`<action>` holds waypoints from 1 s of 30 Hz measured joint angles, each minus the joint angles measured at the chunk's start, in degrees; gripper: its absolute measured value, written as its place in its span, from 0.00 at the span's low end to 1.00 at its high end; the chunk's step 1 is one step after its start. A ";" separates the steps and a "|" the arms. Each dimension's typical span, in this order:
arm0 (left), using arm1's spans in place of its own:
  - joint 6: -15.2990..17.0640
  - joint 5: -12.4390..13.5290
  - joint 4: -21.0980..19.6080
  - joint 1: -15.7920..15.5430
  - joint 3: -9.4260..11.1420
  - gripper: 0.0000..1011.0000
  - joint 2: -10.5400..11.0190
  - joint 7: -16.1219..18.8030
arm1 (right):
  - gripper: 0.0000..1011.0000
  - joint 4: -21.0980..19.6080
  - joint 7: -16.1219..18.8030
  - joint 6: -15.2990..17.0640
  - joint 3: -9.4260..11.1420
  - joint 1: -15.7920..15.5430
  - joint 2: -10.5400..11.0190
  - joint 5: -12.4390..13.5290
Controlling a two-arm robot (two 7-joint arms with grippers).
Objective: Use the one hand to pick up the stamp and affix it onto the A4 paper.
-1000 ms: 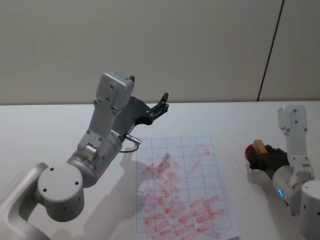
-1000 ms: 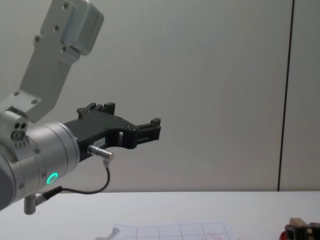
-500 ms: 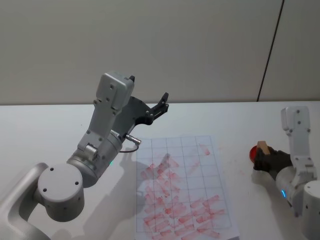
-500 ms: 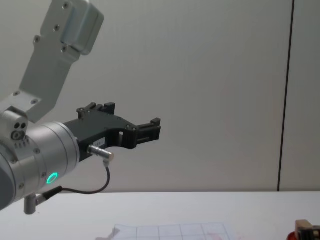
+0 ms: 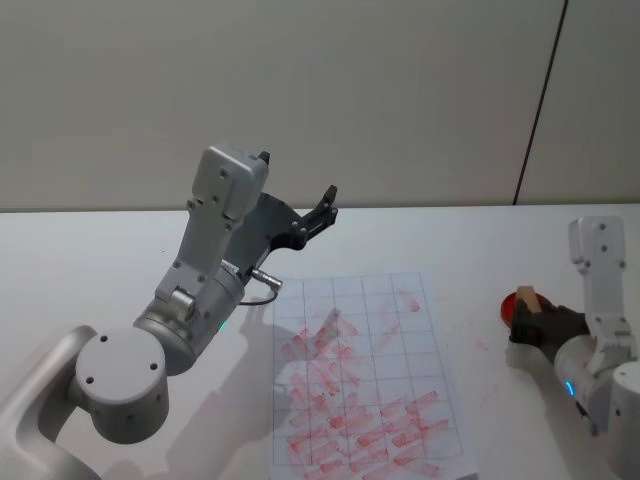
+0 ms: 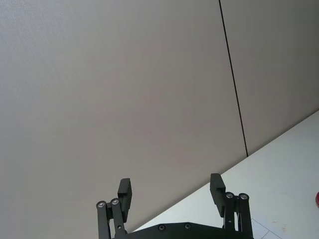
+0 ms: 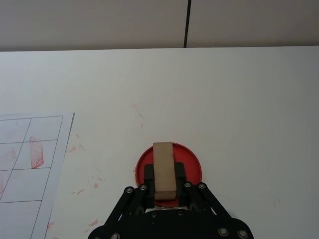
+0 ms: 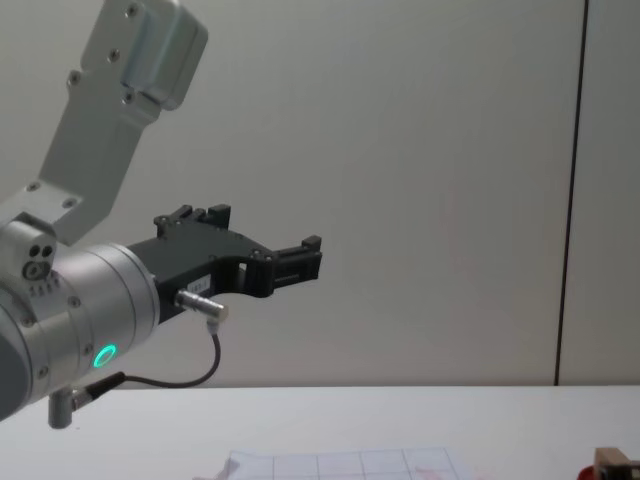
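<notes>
Head view: right gripper (image 5: 533,316) has drawn back rightward, clenched on the stamp (image 5: 530,300).
Stamp: at the red ink pad (image 5: 513,305), well apart from the A4 paper (image 5: 365,380).
Left gripper (image 5: 322,208): parked aloft, jaws spread.
Meaning: probably inked; carrying across remains.

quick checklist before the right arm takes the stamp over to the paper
1. Grip: ok. The right end effector is shut on the stamp, one jaw on each side.
2. Stamp position: ok. It stands above the red pad; whether they touch, cannot tell.
3. Stamp face inked: cannot tell, the underside is hidden.
4. Free spot on the paper: ok, the far rows have bare squares.
5. Route from pad to paper: ok, nothing lies between them.
6. Left end effector: ok, open and raised beyond the paper's far left corner.
</notes>
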 joint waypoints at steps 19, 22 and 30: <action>0.00 0.00 0.00 0.00 0.00 0.99 0.00 0.00 | 0.22 -3.85 1.37 -0.86 0.31 -0.79 -0.15 0.05; 0.00 0.00 0.00 0.00 0.00 0.99 0.00 0.00 | 0.22 -5.40 1.66 -1.04 0.19 -0.97 -0.14 -0.44; 0.00 0.00 0.00 0.00 0.00 0.99 0.00 0.00 | 0.22 -10.25 3.59 -1.17 -0.81 -1.33 -0.36 -2.66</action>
